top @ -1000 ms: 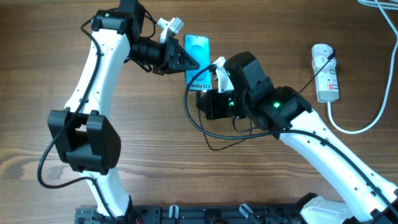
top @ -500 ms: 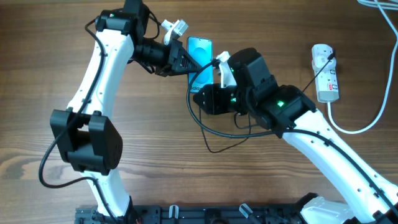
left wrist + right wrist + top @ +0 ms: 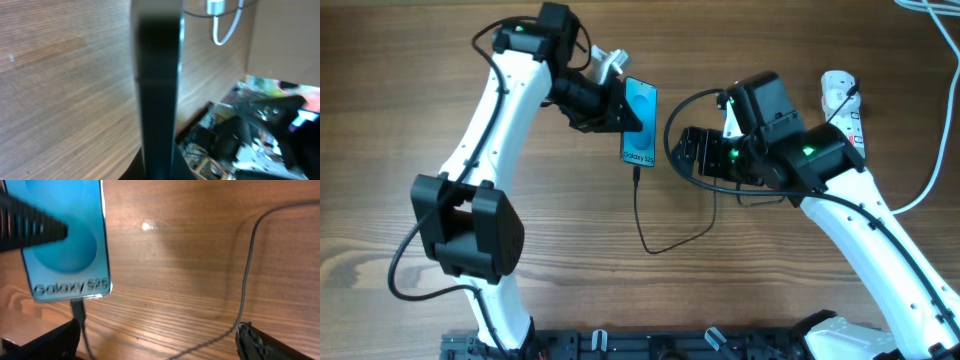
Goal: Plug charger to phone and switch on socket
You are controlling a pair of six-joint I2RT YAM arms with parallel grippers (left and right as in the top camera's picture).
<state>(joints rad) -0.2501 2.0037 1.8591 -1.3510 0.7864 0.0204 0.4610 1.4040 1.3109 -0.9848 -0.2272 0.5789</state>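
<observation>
The phone [image 3: 642, 130] shows its cyan screen and is lifted off the table, with my left gripper [image 3: 623, 108] shut on its upper part. In the left wrist view the phone [image 3: 158, 85] is a dark edge-on bar running up from the left gripper [image 3: 157, 170]. The charger's tip [image 3: 77, 309] sits in the phone's [image 3: 67, 245] bottom edge. Its thin black cable [image 3: 642, 225] loops over the table toward the socket [image 3: 845, 120] at the right. My right gripper [image 3: 682, 152] is open to the right of the phone, and the right gripper [image 3: 157, 347] holds nothing.
A white cord [image 3: 910, 200] curves from the socket along the table's right edge. The charger's black plug [image 3: 847, 92] sits in the socket's far end. Slack cable [image 3: 245, 295] lies on the wood between my right fingers.
My right gripper has opened, let go of the charger's tip and pulled back to the right. The tip stays in the phone. The left arm lowered the phone slightly.
</observation>
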